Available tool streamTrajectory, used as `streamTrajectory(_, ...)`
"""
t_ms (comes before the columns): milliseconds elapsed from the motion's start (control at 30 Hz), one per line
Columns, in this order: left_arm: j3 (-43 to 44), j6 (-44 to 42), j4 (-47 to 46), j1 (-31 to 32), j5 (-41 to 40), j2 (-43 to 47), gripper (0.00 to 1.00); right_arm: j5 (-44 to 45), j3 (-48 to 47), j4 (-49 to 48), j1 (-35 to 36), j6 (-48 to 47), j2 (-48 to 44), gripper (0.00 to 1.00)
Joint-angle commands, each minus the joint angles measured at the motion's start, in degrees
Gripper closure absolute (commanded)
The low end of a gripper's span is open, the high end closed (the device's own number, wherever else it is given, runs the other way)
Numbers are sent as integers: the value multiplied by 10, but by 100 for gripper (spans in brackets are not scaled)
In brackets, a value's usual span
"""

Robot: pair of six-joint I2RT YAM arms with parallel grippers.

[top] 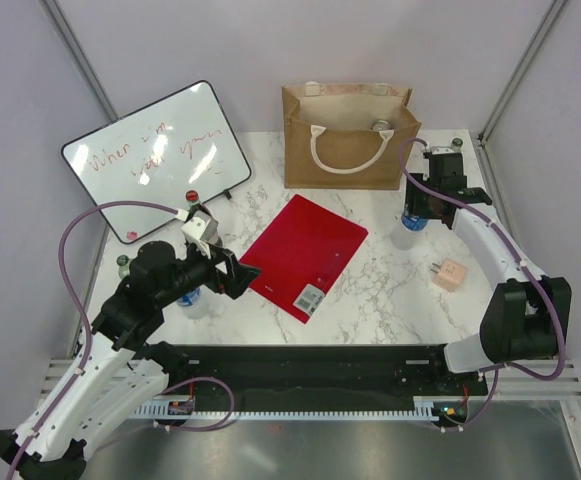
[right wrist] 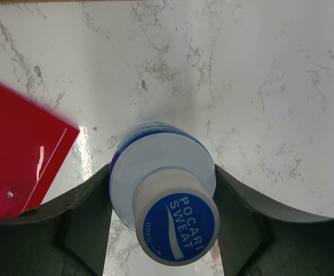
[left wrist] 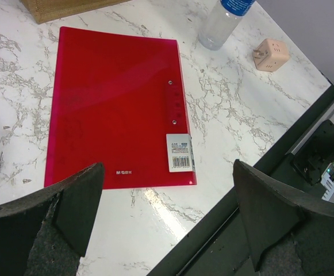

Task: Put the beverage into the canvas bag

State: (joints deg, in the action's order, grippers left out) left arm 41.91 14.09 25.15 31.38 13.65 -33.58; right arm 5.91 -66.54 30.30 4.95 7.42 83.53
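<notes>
The beverage, a clear bottle [top: 408, 234] with a blue-and-white cap reading Pocari Sweat [right wrist: 177, 229], stands upright on the marble table right of the red folder. My right gripper [right wrist: 162, 201] is shut on it, a dark finger [right wrist: 89, 213] pressed against each side of its shoulder. From above, the right gripper [top: 417, 212] sits over the bottle, just in front of the right corner of the canvas bag [top: 348, 150]. The tan bag stands open at the back. My left gripper [left wrist: 167, 213] hangs open and empty near the table's front edge; it [top: 242, 274] is left of the folder.
A red plastic folder [top: 305, 255] lies in the middle of the table. A whiteboard [top: 155, 160] leans at the back left. A pink plug cube [top: 450, 273] sits at the right. Another clear bottle [top: 195, 300] stands under the left arm. Something silvery [top: 380, 125] shows inside the bag.
</notes>
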Motion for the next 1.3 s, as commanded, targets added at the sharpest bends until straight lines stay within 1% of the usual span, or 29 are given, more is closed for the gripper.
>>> streamTrajectory(0, 2, -3, -19, 3, 6, 2, 0, -20, -13, -31, 16, 0, 0, 32)
streamTrajectory(100, 1, -3, -19, 3, 6, 0, 0, -15, -13, -31, 23, 5, 2, 23)
streamTrajectory(333, 0, -4, -19, 3, 5, -3, 0, -24, -15, -35, 24, 5, 8, 21)
streamTrajectory(600, 1, -5, -19, 3, 1, 0, 0, 0, -10, -34, 23, 0, 22, 21)
streamTrajectory(633, 0, -5, -19, 3, 1, -1, 0, 2, -8, -35, 23, -1, 21, 23)
streamTrajectory(667, 1, -4, -18, 3, 1, -2, 0, 2, -6, -36, 23, -5, 18, 33)
streamTrajectory(767, -1, -4, -19, 3, 2, 1, 0, 10, -8, -35, 24, -4, 9, 41)
streamTrajectory(833, -1, -4, -18, 3, 1, -1, 0, 13, -31, -16, 23, -1, 3, 46)
streamTrajectory(867, 0, -4, -18, 4, 1, -3, 0, 13, -42, -6, 24, 1, 1, 54)
streamTrajectory(933, 1, -5, -18, 4, 2, -5, 0, 16, -88, 27, 25, 1, -3, 61)
streamTrajectory(967, 1, -5, -19, 4, 2, -7, 0, 17, -105, 39, 25, 1, -4, 70)
streamTrajectory(1000, 1, -6, -18, 4, 2, -7, 0, 17, -143, 63, 24, 1, -7, 73)
streamTrajectory(1067, 1, -6, -19, 4, 1, -4, 0, 17, -187, 89, 26, 2, -10, 78)
streamTrajectory(1100, 0, -6, -19, 4, 1, -3, 0, 16, -234, 110, 29, 4, -12, 80)
streamTrajectory(1133, 1, -6, -19, 4, 0, -3, 0, 16, -260, 120, 31, 6, -12, 81)
streamTrajectory(1167, 0, -6, -18, 4, -2, 0, 0, 10, -287, 129, 32, 7, -10, 84)
streamTrajectory(1200, 0, -6, -18, 4, -2, 1, 0, 2, -345, 142, 35, 8, -4, 86)
streamTrajectory(1233, 0, -5, -17, 3, -1, 2, 0, -5, -377, 149, 36, 8, 3, 89)
streamTrajectory(1267, 0, -5, -18, 4, -1, 3, 0, -9, -408, 152, 38, 8, 9, 95)
